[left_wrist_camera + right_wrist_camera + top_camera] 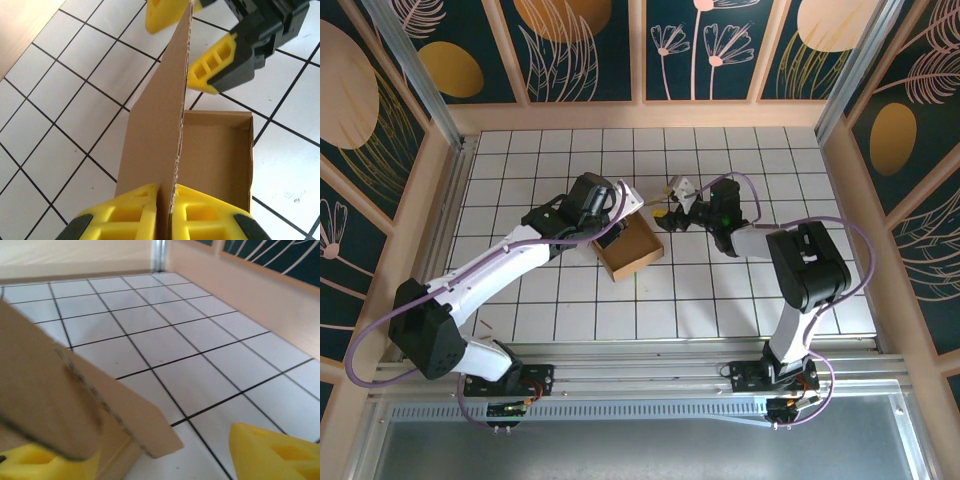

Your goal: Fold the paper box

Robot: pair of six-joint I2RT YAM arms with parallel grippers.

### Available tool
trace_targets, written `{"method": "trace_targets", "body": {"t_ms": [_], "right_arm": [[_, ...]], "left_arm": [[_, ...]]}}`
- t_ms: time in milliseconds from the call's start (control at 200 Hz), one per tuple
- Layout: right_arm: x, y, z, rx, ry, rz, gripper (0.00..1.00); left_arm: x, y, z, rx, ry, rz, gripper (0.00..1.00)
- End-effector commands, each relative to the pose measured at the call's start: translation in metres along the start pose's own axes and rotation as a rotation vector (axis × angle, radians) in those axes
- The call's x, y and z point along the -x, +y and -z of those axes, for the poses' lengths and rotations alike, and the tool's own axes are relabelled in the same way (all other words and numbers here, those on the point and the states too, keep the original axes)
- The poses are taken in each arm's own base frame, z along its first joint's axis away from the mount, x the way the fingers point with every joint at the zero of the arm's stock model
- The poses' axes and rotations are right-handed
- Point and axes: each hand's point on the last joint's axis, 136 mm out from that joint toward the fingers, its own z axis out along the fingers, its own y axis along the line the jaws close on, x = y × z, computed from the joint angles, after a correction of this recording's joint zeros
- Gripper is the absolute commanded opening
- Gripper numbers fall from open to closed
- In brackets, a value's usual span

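**While left claw pinches the flap, right claw straddles it**

Though the frame crops its yellow fingers [130, 210] in the left wrist view, the left claw [165, 191] is clearly closed tight on a raised flap [155, 125] of the box [215, 160], one pad on each face of the card. That flap stands on edge and hides the box wall behind it. To its right the tray lies open, showing a plain corrugated floor and low folded walls at the far and right sides.

At the flap's far end the right claw [174, 56] has its fingers apart, one on each side of the card. Whether either pad touches the card cannot be told.

From the right wrist the flap [45, 390] is a blurred brown slab cut off at the left and bottom, and both yellow fingers are cropped at the lower corners, wide apart.

Seen from above, the box [632, 252] sits near the middle of the white tiled surface [720, 300], between the two arms. The left claw [620, 215] is largely covered by its own wrist, and the right claw [665, 212] sits just beside the box's far corner.
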Motion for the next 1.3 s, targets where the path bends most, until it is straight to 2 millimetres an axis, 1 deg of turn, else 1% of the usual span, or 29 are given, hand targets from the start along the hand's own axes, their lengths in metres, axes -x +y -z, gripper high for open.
{"method": "trace_targets", "body": {"t_ms": [0,75,145,220,305,355,475,566,611,666,776,856,991,1071,1201,1296], "right_arm": [[0.020,0.008,-0.009,0.064,-0.069,0.019,0.58],[0.020,0.011,-0.010,0.070,-0.068,0.001,0.45],[0.022,0.015,-0.010,0.075,-0.067,-0.014,0.37],[0.021,0.016,-0.010,0.066,-0.044,-0.032,0.35],[0.015,0.017,-0.014,0.048,0.018,-0.076,0.31],[0.009,0.019,-0.018,0.036,0.068,-0.109,0.30],[0.004,0.015,-0.026,-0.023,0.157,-0.207,0.29],[0.004,0.008,-0.030,-0.058,0.196,-0.299,0.21],[0.007,0.005,-0.031,-0.067,0.208,-0.346,0.13],[0.011,0.002,-0.033,-0.076,0.221,-0.406,0.09],[0.017,0.001,-0.036,-0.073,0.253,-0.508,0.08],[0.024,0.005,-0.038,-0.050,0.261,-0.555,0.09],[0.025,0.015,-0.042,-0.018,0.289,-0.616,0.11],[0.021,0.020,-0.045,-0.016,0.311,-0.638,0.11],[0.015,0.017,-0.048,-0.023,0.346,-0.709,0.10],[0.021,0.008,-0.050,-0.021,0.355,-0.805,0.09]], "left_arm": [[-0.008,-0.009,0.000,-0.035,0.013,0.022,0.11],[-0.004,-0.007,0.002,-0.031,0.003,0.030,0.11],[0.001,-0.008,0.005,-0.038,-0.014,0.042,0.11],[0.009,-0.008,0.009,-0.052,-0.036,0.058,0.11],[0.016,-0.008,0.011,-0.057,-0.052,0.077,0.10],[0.018,-0.008,0.010,-0.060,-0.051,0.087,0.09],[0.019,-0.007,0.005,-0.056,-0.046,0.121,0.06],[0.019,-0.005,0.001,-0.047,-0.045,0.155,0.03],[0.020,-0.006,0.000,-0.053,-0.046,0.164,0.03],[0.021,-0.005,0.000,-0.050,-0.048,0.178,0.02],[0.023,0.000,0.000,-0.027,-0.052,0.196,0.01],[0.024,0.003,0.000,-0.012,-0.055,0.205,0.00],[0.027,0.005,0.001,-0.004,-0.066,0.218,0.00],[0.028,0.004,0.000,-0.011,-0.072,0.221,0.00],[0.026,0.002,-0.004,-0.017,-0.056,0.218,0.00],[0.024,0.005,-0.006,-0.002,-0.038,0.217,0.00]]}}
